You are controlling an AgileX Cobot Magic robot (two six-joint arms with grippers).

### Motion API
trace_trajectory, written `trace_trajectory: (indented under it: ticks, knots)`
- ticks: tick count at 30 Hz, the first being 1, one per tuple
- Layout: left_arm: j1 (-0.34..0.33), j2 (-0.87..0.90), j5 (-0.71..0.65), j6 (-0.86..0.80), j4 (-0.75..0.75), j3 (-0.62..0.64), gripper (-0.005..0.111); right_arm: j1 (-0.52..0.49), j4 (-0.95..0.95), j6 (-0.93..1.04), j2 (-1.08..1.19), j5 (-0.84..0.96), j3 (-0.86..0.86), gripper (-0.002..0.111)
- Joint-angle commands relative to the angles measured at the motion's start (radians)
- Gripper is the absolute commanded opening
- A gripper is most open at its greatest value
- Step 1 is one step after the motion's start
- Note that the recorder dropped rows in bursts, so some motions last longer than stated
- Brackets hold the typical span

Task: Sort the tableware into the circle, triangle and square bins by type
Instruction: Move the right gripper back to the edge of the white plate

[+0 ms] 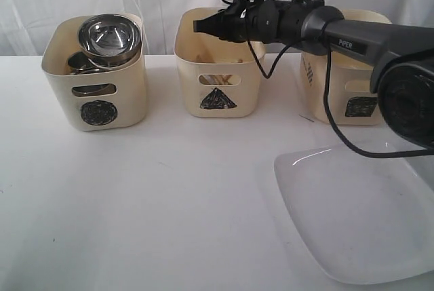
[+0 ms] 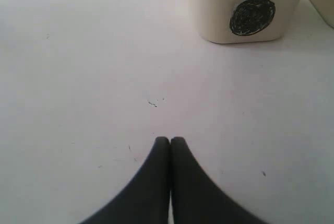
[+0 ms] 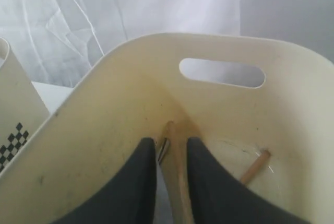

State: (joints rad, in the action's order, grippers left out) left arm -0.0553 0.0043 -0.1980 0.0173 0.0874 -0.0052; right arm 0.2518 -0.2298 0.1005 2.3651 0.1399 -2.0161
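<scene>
Currently the right gripper (image 3: 171,141) hangs over the triangle bin (image 1: 186,67), jaws parted, chopsticks (image 3: 255,165) lying inside. Its arm (image 1: 352,40) screens the square bin (image 1: 319,94). A bowl (image 1: 108,36) tops the circle bin (image 1: 61,87) at the table's (image 1: 169,203) back left. The plate (image 1: 352,223) lies front right. The left gripper (image 2: 170,141) is closed, empty.

Right gripper (image 3: 171,141) at bottom centre of the frame, jaws slightly apart, over the inside of a cream bin (image 3: 104,109) with a handle slot (image 3: 222,72) at upper right. A steel utensil tip (image 3: 162,150) and a pale wooden stick (image 3: 179,182) show in the gap. A chopstick end (image 3: 254,166) lies at lower right, and a checkered bin (image 3: 13,130) sits at the left edge.
</scene>
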Motion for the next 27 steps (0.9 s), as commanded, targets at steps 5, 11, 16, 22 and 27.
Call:
trace_trajectory:
  ticks: [5,11,16,22,27]
  knots:
    - [-0.001,-0.004,0.004,0.004,0.007,0.005,0.000,-0.011,0.010,-0.033,-0.120,0.325,0.039,0.021]
    - [-0.001,-0.004,0.004,0.004,0.007,0.005,0.000,-0.023,0.024,-0.035,-0.254,0.381,0.209,0.021]
    - [-0.001,-0.004,0.004,0.004,0.007,0.005,0.000,-0.023,0.010,-0.035,-0.423,0.313,0.444,0.021]
    - [-0.001,-0.004,0.004,0.004,0.007,0.005,0.000,-0.023,-0.005,-0.039,-0.674,0.219,0.736,0.021]
    - [-0.001,-0.004,0.004,0.004,0.007,0.005,0.000,-0.023,-0.005,-0.053,-0.913,0.157,0.991,0.021]
